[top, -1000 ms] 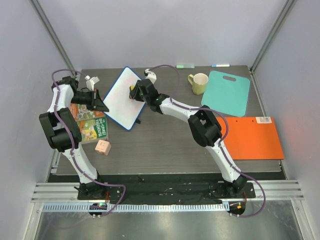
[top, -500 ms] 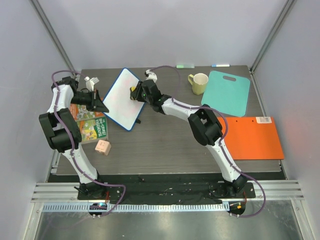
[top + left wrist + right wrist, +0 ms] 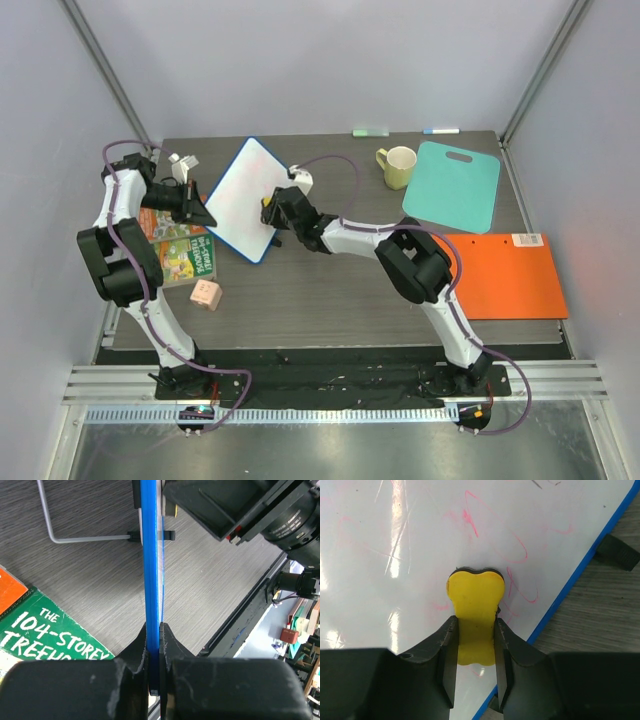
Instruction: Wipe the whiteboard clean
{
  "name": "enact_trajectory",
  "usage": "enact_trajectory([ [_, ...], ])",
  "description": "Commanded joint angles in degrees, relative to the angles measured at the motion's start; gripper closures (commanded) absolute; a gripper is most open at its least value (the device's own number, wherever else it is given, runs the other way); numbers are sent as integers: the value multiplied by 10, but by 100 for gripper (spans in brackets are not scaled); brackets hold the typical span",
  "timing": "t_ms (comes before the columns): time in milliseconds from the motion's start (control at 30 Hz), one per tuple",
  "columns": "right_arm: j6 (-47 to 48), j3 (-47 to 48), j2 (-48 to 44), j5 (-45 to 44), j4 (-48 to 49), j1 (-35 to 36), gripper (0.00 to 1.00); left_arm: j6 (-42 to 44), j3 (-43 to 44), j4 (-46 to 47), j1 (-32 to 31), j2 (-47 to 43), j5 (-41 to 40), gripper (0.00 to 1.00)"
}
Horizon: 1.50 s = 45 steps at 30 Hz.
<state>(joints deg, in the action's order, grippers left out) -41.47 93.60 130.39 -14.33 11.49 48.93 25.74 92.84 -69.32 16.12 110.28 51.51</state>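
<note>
The whiteboard (image 3: pixel 243 198), white with a thin blue rim, stands tilted up on the table at the back left. My left gripper (image 3: pixel 203 212) is shut on its blue rim (image 3: pixel 151 580), which runs edge-on between my jaws in the left wrist view. My right gripper (image 3: pixel 272 211) is shut on a yellow eraser (image 3: pixel 475 615) pressed flat against the board's face (image 3: pixel 420 540) near its right edge. Pink-red scribbles (image 3: pixel 515 555) remain around the eraser.
A green book (image 3: pixel 185 255) and a small pink cube (image 3: pixel 206 294) lie left of the board. A yellow mug (image 3: pixel 398 166), a teal cutting board (image 3: pixel 452 186) and an orange folder (image 3: pixel 505 275) lie to the right. The board's wire stand (image 3: pixel 65 530) rests on the table.
My right gripper has slid the eraser down along the board's right side toward the near edge. The left gripper and board have barely moved.
</note>
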Motion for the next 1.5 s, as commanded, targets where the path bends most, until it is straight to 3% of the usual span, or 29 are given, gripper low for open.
enact_trajectory([
  [0,-19,-63,43,97,-90,64,99,94,-20,-17,-53,-6,-4,100],
  [700,7,-35,29,121,-22,126,99,94,-26,-14,-53,-2,-4,100],
  [967,-65,-76,33,78,-22,44,99,93,-27,-15,-53,-4,-7,100],
  [1100,-55,-48,38,32,-63,9,99,93,-24,-14,-53,-2,-9,100],
  [1467,-62,32,81,16,-102,-57,99,98,-17,-24,-53,-2,-9,100],
])
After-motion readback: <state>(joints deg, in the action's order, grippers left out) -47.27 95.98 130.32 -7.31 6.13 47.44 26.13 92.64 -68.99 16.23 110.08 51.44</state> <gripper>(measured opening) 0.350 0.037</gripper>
